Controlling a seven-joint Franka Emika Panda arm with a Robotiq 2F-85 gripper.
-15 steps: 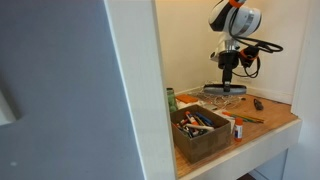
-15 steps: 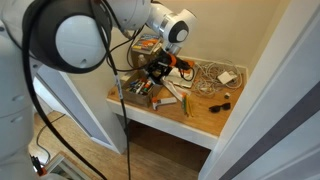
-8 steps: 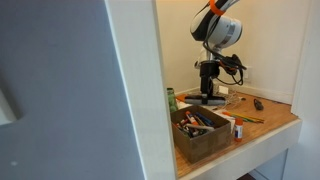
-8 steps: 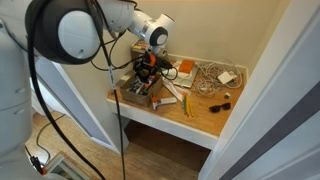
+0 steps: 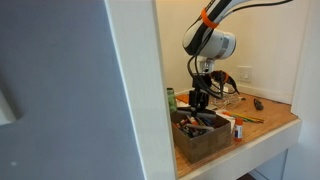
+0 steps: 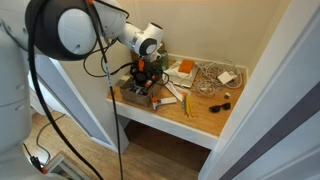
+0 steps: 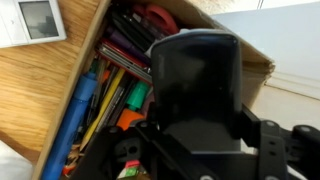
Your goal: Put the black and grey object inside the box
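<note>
I have the pincer (image 5: 201,97) pinching the black and grey object (image 7: 195,75), holding it right over the open box (image 5: 200,138) of pens (image 7: 85,100) that sits at the front edge of the counter (image 5: 268,125), near its corner

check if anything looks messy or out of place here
The box is crammed with pens, seemingly leaving little room for the black and grey object held over it. Nearby, pale wires lie in a loose tangle.

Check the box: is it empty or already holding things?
Holding things: in the wrist view the box is crowded with coloured pens, packed right up to its walls.
</note>
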